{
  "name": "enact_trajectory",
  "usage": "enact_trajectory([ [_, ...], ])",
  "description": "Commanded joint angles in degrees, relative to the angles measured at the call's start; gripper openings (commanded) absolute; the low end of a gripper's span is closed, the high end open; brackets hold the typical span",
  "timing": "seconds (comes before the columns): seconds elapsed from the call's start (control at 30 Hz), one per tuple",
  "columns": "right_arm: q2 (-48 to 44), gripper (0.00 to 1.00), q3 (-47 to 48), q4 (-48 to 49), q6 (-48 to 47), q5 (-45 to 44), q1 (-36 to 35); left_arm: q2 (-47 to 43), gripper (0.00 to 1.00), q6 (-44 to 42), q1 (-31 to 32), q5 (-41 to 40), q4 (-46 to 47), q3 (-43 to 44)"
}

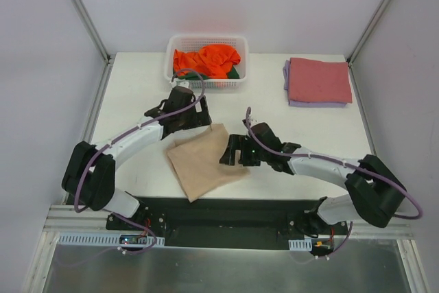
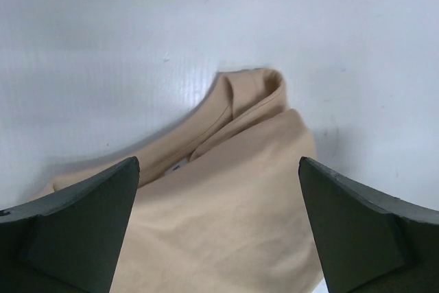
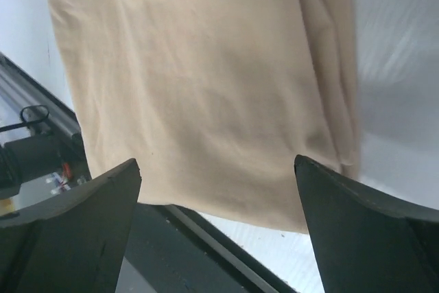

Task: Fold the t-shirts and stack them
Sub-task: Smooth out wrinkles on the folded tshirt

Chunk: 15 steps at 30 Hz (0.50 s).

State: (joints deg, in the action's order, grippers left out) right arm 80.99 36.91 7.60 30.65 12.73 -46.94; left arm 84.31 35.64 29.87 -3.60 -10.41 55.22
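Observation:
A beige t-shirt (image 1: pixel 204 160) lies folded on the white table near the front edge; it also shows in the left wrist view (image 2: pixel 226 197) and the right wrist view (image 3: pixel 199 80). My left gripper (image 1: pixel 194 119) is open and empty over its far corner. My right gripper (image 1: pixel 232 151) is open and empty at its right edge. An orange t-shirt (image 1: pixel 206 60) and a dark green one (image 1: pixel 234 73) lie bunched in the basket. A folded dusty-pink t-shirt (image 1: pixel 319 79) lies on a folded lavender one (image 1: pixel 287 73) at the back right.
A white lattice basket (image 1: pixel 207 84) stands at the back centre of the table (image 1: pixel 137 94). A black base rail (image 1: pixel 226 214) runs along the table's near edge, and the beige shirt's near corner hangs over it.

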Motion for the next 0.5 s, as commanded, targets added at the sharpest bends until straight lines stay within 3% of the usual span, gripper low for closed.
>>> enact_trajectory([
  [0.0, -6.9, 0.96, 6.6, -6.8, -13.6, -16.5, 0.2, -6.3, 0.99, -5.7, 0.0, 3.1, 0.4, 0.1],
  [0.1, -6.3, 0.96, 11.2, -8.9, -26.6, -15.6, 1.0, -15.8, 0.99, -2.2, 0.0, 1.1, -1.2, -7.5],
  [0.2, -0.8, 0.96, 16.4, -9.3, -39.5, -3.0, 2.7, -25.2, 0.99, 3.5, 0.0, -2.9, -5.9, -15.9],
  [0.33, 8.5, 0.97, 26.2, -15.0, -45.0, 5.1, 3.8, -34.3, 0.99, 10.2, -0.1, -2.6, -9.0, -25.5],
  [0.47, 16.5, 0.89, 33.6, -19.7, -46.1, 5.6, 3.9, -36.3, 0.83, 13.7, -0.9, -4.3, -8.9, -28.9],
])
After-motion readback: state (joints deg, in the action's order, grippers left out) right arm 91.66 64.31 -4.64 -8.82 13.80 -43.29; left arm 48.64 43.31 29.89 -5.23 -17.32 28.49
